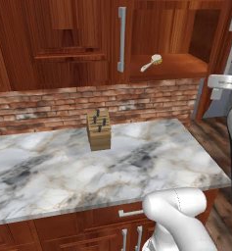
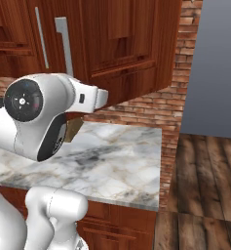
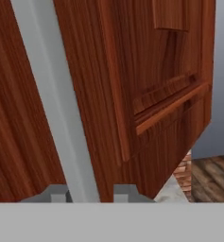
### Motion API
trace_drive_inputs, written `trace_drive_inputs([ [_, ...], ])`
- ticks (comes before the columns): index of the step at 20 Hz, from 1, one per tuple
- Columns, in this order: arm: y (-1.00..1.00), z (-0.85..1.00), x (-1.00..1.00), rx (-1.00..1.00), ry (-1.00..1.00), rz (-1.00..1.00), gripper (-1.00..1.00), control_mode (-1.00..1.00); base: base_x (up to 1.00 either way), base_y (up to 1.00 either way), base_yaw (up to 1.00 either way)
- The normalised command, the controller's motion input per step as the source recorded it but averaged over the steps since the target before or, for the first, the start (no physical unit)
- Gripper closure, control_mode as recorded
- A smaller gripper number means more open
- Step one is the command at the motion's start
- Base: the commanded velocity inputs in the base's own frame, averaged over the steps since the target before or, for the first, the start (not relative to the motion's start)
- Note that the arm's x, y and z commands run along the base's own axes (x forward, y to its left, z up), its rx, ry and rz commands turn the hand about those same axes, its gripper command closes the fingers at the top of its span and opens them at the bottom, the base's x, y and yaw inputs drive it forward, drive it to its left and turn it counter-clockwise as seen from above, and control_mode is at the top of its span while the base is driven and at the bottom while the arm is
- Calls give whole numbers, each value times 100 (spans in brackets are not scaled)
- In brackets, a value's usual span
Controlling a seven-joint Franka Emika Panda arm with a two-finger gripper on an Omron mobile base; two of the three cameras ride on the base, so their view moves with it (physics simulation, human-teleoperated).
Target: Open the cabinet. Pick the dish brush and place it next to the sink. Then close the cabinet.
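The cabinet is cut off at the top of the left base view, so its full height cannot be seen. Its left door is closed, with a long silver bar handle down its edge; to the right of that the inside stands exposed, and on the wooden shelf lies the dish brush — pale handle pointing left and down, bristle head to the right. It is small there and its details are hard to make out. Below it run a brick wall and a marble counter carrying a knife block.

In the right base view the arm's white body covers the left side and most of the knife block. The swung-out right door hides the shelf and the brush from that side, and the hand itself is visible at the end of the arm.

In the hand view the gripper sits at the lower edge, its two fingertips either side of the door's handle bar. The tips lie close to the bar, but whether they pinch it or merely flank it cannot be told. The door fills the space ahead of the hand — the brush is on the shelf behind that door, well apart from the gripper.
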Motion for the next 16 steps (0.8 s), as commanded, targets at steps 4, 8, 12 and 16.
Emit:
trace_drive_inputs([
  [4, 0, 0, 0, 0, 1, 0, -100, -100, 0, 0, 0],
  [8, 18, 0, -27, 0, 1, 0, -100, -100, 0, 0, 0],
  [12, 25, 0, -77, 0, -1, 0, -100, -100, 0, 0, 0],
  [16, 54, 1, -76, 0, -1, 0, -100, -100, 0, 0, 0],
])
